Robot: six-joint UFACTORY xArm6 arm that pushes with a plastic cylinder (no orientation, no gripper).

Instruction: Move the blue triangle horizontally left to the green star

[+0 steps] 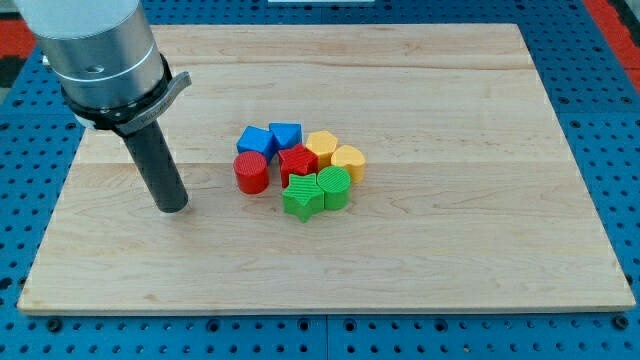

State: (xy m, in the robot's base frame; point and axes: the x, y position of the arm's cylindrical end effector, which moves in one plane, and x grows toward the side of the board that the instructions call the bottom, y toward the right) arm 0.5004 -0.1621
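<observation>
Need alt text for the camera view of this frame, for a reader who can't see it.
My tip rests on the wooden board, apart from and to the view's left of a tight cluster of blocks: blue triangle, blue cube, red cylinder, green star.

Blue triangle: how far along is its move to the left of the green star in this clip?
Nothing looks done yet: the blue triangle sits at the cluster's top, up from the green star, not level at its left. In hand: my tip rests on the board well to the view's left of the red cylinder, touching no block. Left: reaching the triangle, freeing it from its neighbours, and pushing it to the star's left.
</observation>
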